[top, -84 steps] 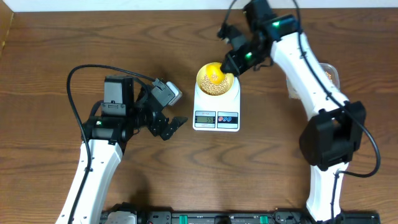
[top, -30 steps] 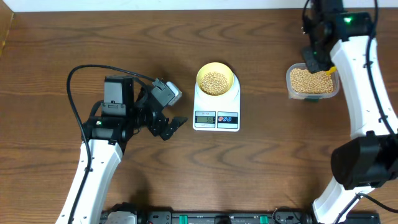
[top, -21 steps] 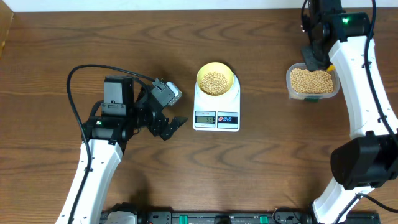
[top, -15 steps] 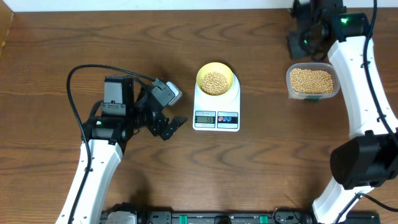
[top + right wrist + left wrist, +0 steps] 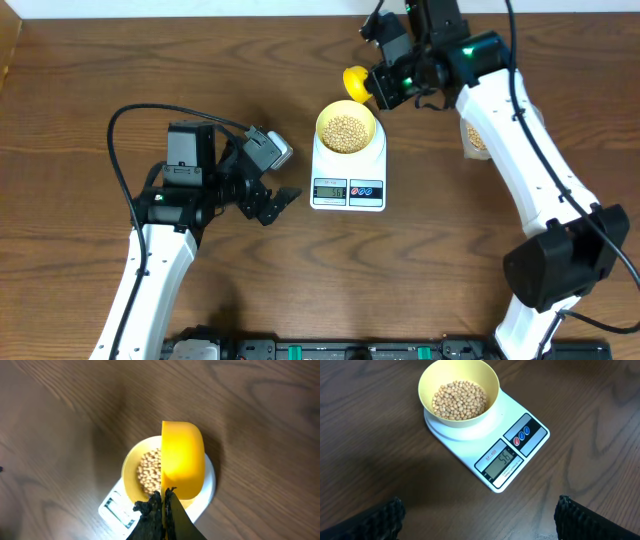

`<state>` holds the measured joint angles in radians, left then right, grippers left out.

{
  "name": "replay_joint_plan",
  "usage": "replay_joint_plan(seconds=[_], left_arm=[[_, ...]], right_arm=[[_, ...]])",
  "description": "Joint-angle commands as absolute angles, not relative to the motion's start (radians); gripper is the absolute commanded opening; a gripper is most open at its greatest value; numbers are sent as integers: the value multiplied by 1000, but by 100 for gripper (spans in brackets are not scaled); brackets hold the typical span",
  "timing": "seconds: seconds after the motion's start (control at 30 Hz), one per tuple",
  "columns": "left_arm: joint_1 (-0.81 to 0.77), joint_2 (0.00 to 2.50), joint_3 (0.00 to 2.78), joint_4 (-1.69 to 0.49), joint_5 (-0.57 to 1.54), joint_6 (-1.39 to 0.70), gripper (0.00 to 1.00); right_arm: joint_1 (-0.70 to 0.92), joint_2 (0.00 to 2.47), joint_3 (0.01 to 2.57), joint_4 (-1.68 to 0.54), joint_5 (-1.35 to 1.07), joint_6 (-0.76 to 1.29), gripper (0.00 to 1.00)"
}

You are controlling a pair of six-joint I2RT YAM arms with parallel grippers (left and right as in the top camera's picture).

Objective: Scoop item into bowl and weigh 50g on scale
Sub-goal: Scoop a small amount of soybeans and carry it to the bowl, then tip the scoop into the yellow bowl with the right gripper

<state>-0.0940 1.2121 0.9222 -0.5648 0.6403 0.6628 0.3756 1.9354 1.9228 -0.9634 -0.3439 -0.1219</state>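
The pale yellow-green bowl (image 5: 346, 130) (image 5: 459, 397) (image 5: 131, 471) stands on the white scale (image 5: 348, 172) (image 5: 512, 455) (image 5: 112, 505) and holds a layer of tan beans (image 5: 346, 128) (image 5: 460, 400) (image 5: 149, 472). My right gripper (image 5: 385, 85) (image 5: 164, 497) is shut on the handle of a yellow scoop (image 5: 355, 82) (image 5: 183, 465), which hangs just beyond the bowl's far rim. What the scoop holds is hidden. My left gripper (image 5: 275, 203) (image 5: 480, 527) stands open left of the scale, with nothing between its fingers (image 5: 380, 520).
The clear tub of beans (image 5: 472, 136) sits right of the scale, mostly hidden under my right arm. A black cable (image 5: 130, 115) loops over the left arm. Bare wooden tabletop (image 5: 420, 270) lies in front of the scale.
My right arm has swung left from the tub to the bowl's far side, carrying the yellow scoop. The left arm, bowl and scale have not moved.
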Motion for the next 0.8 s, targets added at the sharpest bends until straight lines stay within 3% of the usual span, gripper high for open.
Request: replay_joint_plan(seconds=[0.0, 0.77], left_arm=[[-89, 1218, 933, -564, 635, 677, 98], [-89, 1218, 933, -564, 635, 677, 97]], right_arm=[[397, 1956, 1920, -962, -287, -191, 1], [447, 2081, 1920, -1003, -245, -271, 1]])
